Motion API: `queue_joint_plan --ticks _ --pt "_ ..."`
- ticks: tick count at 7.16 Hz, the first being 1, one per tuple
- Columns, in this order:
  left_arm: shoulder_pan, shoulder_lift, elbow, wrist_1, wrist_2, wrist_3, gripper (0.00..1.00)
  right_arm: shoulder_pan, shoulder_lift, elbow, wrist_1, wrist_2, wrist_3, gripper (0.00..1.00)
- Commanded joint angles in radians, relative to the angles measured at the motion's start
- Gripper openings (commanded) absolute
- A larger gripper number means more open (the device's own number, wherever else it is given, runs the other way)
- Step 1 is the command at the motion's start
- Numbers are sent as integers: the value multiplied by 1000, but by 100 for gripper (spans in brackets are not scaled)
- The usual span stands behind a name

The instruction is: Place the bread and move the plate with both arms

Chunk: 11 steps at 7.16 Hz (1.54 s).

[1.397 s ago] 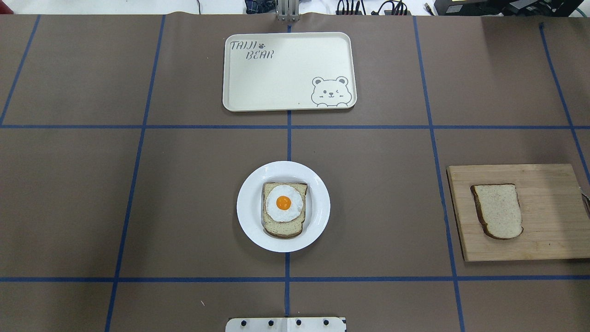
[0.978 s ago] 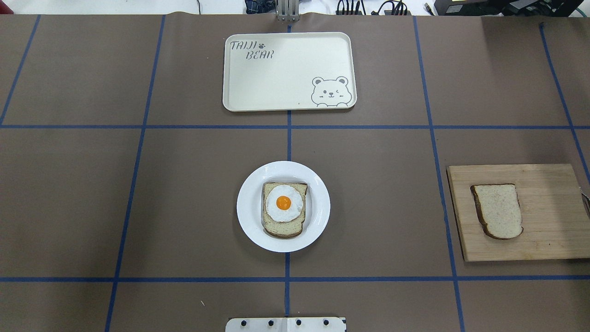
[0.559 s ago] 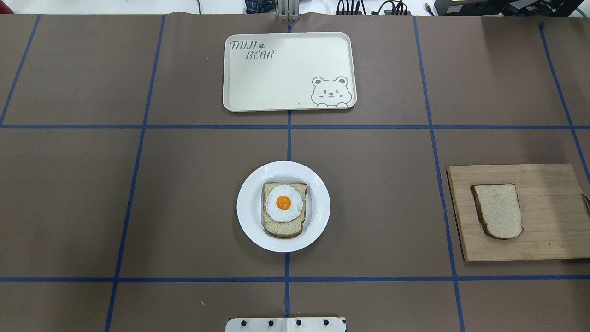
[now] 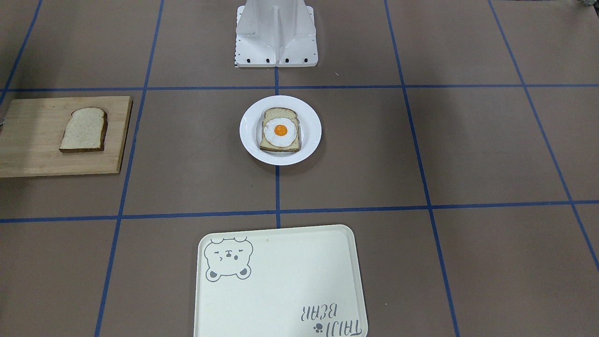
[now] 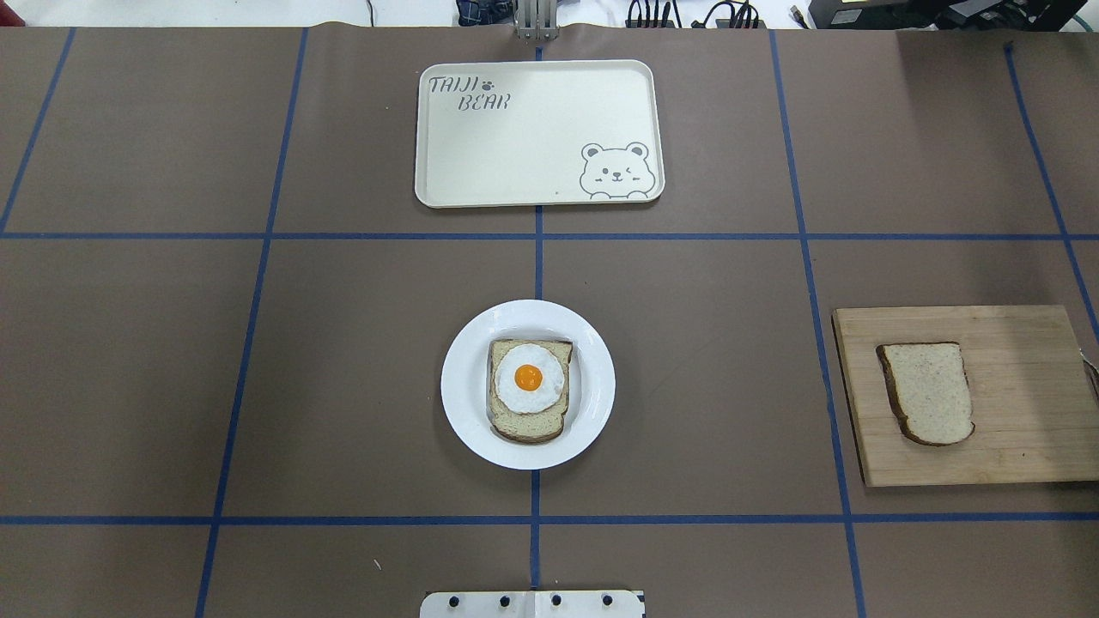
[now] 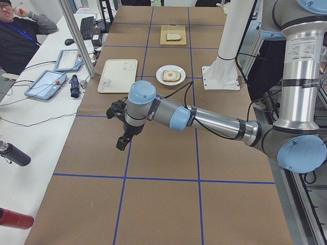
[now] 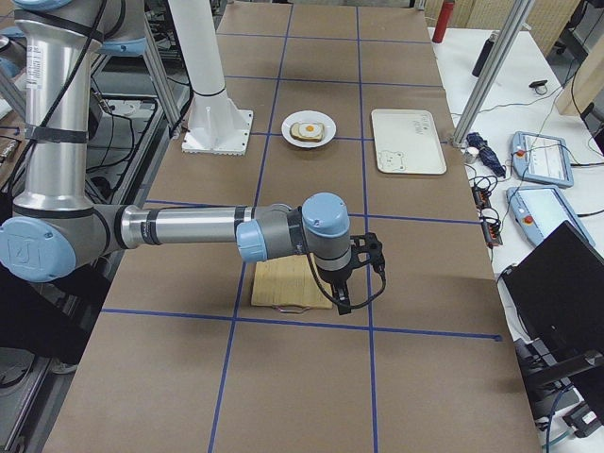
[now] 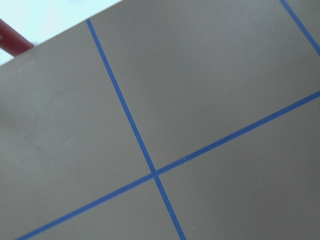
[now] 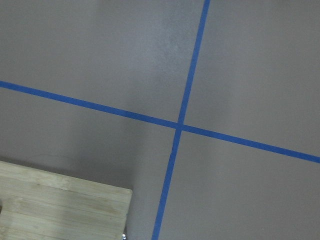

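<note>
The bread [image 5: 927, 393] [image 4: 84, 130] lies flat on a wooden cutting board [image 5: 1022, 403] [image 4: 28, 140] at the table's right. The white plate [image 5: 464, 386] [image 4: 248, 128] sits mid-table and carries a second slice topped with a fried egg [image 5: 528, 378]. Neither arm shows in the overhead or front views. In the exterior left view my left gripper [image 6: 120, 130] hovers over bare table, far from the plate [image 6: 159, 75]. In the exterior right view my right gripper [image 7: 359, 278] hangs just beside the board [image 7: 283, 283]. Both grippers are open.
A cream bear tray [image 5: 532, 137] [image 4: 281, 281] lies beyond the plate. The white robot base [image 5: 532, 603] stands at the near edge. A side desk holds tablets [image 6: 46, 81] and a red bottle [image 6: 13, 218], with a seated person [image 6: 15, 35]. The right wrist view shows the board's corner [image 9: 50, 205].
</note>
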<state>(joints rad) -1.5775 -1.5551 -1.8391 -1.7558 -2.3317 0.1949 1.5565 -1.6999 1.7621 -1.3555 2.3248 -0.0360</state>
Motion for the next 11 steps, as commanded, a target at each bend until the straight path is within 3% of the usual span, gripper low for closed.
queue_joint_plan --ticks 1,5,6,9,11 --pt "-1 1 12 -54 -31 -2 98 -95 -11 5 125 82 229 100" --pt "-1 4 3 -54 -31 -3 98 -384 -182 0 658 4 886 95" --pt "-1 4 1 -56 -31 -3 98 -467 -205 -1 738 -69 997 92" --pt "-1 39 9 -133 -29 -6 98 -721 -195 3 803 -310 1192 80" --pt "-1 44 6 -145 -29 -29 98 -756 -188 10 802 -315 1191 57"
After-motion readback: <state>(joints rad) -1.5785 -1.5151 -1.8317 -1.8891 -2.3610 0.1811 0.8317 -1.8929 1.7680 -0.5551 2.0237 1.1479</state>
